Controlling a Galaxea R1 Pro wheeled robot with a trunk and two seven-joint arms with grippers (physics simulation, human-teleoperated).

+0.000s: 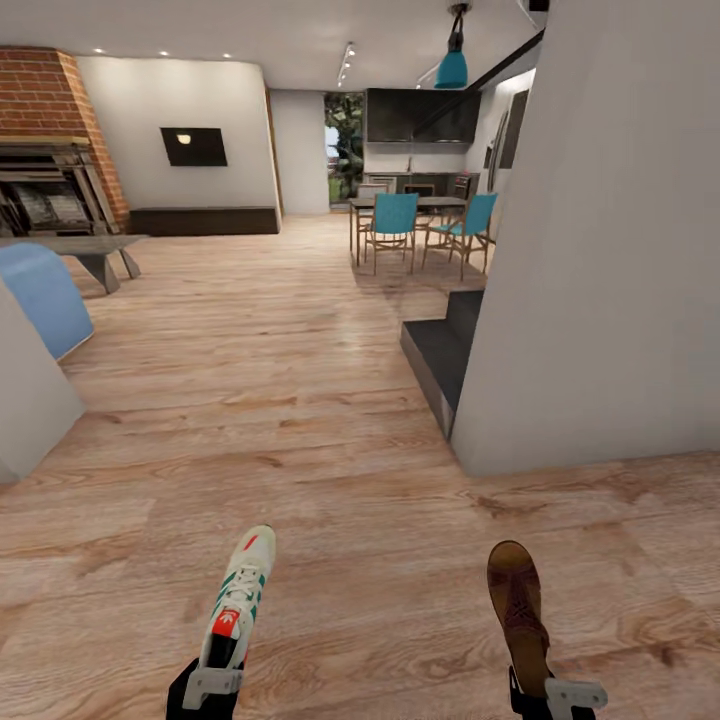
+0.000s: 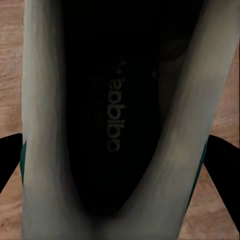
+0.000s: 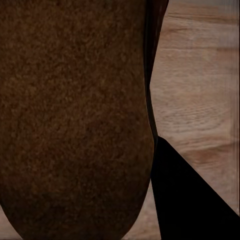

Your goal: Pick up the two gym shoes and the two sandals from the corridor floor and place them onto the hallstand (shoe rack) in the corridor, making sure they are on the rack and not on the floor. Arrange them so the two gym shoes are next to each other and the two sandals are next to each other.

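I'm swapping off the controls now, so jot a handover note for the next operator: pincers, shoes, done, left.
Left pincer: shut on one gym shoe, held by its heel, toe pointing forward over the corridor floor.
Right pincer: shut on one sandal, also toe forward.
In view ahead: open living area, a white wall to the right, a dining table with blue chairs farther off.
Done: one gym shoe and one sandal picked up.
Left: find the hallstand, set both on it, then fetch the second gym shoe and second sandal and pair them up.
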